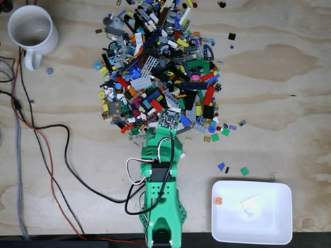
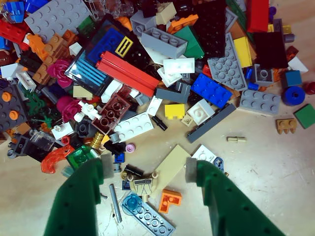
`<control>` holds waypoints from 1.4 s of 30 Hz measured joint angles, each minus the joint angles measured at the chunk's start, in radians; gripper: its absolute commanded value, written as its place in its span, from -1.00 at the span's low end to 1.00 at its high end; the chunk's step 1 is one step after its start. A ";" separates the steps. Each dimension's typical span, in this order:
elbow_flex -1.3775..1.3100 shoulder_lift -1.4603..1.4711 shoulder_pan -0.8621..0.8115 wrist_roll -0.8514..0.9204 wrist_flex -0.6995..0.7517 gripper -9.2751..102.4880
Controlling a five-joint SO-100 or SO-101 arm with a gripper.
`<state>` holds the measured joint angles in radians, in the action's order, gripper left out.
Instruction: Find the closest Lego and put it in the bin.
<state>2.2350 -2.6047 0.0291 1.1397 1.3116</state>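
A big heap of mixed Lego (image 1: pixel 160 67) covers the upper middle of the wooden table. My green arm (image 1: pixel 163 170) reaches up from the bottom edge to the heap's near side. In the wrist view my gripper (image 2: pixel 147 169) is open, its green fingers (image 2: pixel 83 196) straddling loose pieces on the wood: a tan tile (image 2: pixel 170 167), a small orange piece (image 2: pixel 171 200) and a blue plate (image 2: pixel 147 216). Nothing is held. The white bin (image 1: pixel 253 238) sits at the lower right of the fixed view, right of the arm, with a small orange piece and a white one inside.
A white mug (image 1: pixel 49 44) stands at the top left. Red and black cables (image 1: pixel 46 150) trail along the left side. Stray pieces, a green one (image 1: pixel 244 171) and a blue one (image 1: pixel 221 166), lie between heap and bin.
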 measured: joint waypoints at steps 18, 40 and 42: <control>0.064 -0.006 -0.066 0.057 -0.035 -0.48; -0.267 0.709 0.540 -0.279 -0.156 -0.46; -0.330 0.818 0.560 -0.298 -0.173 -0.46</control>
<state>1.9052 -1.7871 0.5890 0.8422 1.1382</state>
